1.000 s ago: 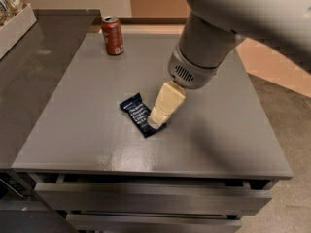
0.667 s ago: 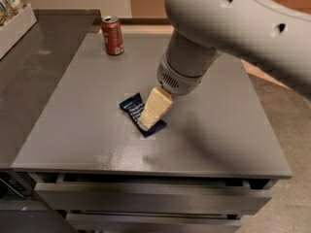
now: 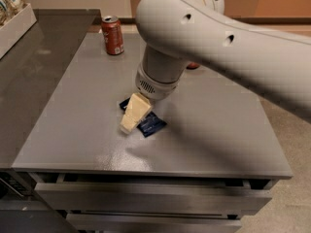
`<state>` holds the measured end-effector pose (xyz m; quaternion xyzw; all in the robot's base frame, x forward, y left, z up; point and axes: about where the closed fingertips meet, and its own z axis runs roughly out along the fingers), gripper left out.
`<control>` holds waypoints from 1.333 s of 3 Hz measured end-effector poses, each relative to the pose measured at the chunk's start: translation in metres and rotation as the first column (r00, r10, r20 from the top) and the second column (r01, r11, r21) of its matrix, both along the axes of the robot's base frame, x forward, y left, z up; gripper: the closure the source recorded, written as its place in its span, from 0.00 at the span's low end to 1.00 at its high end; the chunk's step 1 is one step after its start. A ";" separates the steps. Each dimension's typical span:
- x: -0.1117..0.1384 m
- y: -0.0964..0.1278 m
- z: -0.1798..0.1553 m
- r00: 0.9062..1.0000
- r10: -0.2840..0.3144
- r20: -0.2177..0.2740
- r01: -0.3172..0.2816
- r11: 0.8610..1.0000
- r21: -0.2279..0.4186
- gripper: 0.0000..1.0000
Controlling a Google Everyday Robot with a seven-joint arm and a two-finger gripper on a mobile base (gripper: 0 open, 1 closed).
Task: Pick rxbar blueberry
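Observation:
The rxbar blueberry (image 3: pixel 151 124) is a flat dark navy wrapper lying near the middle of the grey table (image 3: pixel 73 106). Its upper left part is hidden under my gripper. My gripper (image 3: pixel 128 125) is a cream-coloured wedge pointing down and to the left. Its tip is low over the table at the bar's left edge. I cannot tell whether it touches the bar. The big white arm (image 3: pixel 204 33) reaches in from the upper right and covers the back right of the table.
A red soda can (image 3: pixel 112 35) stands upright at the back of the table. A white tray (image 3: pixel 17 28) with snack bags sits on the darker counter at the far left. A small red thing (image 3: pixel 193 66) peeks out behind the arm. Drawers run below the front edge.
The arm has swung left and down toward the table. The gripper has moved left across the bar, from its right end to its left edge. The bar and the can have not moved.

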<state>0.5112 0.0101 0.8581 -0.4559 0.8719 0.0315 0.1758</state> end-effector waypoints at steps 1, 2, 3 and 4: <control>0.004 0.015 -0.008 1.000 0.021 -0.013 -0.021 1.000 -0.008 0.00; 0.006 0.023 -0.016 0.999 0.033 -0.027 -0.033 0.999 -0.019 0.00; 0.005 0.027 -0.020 0.998 0.043 -0.035 -0.044 0.999 -0.032 0.18; 0.005 0.028 -0.019 0.998 0.050 -0.039 -0.051 0.998 -0.034 0.41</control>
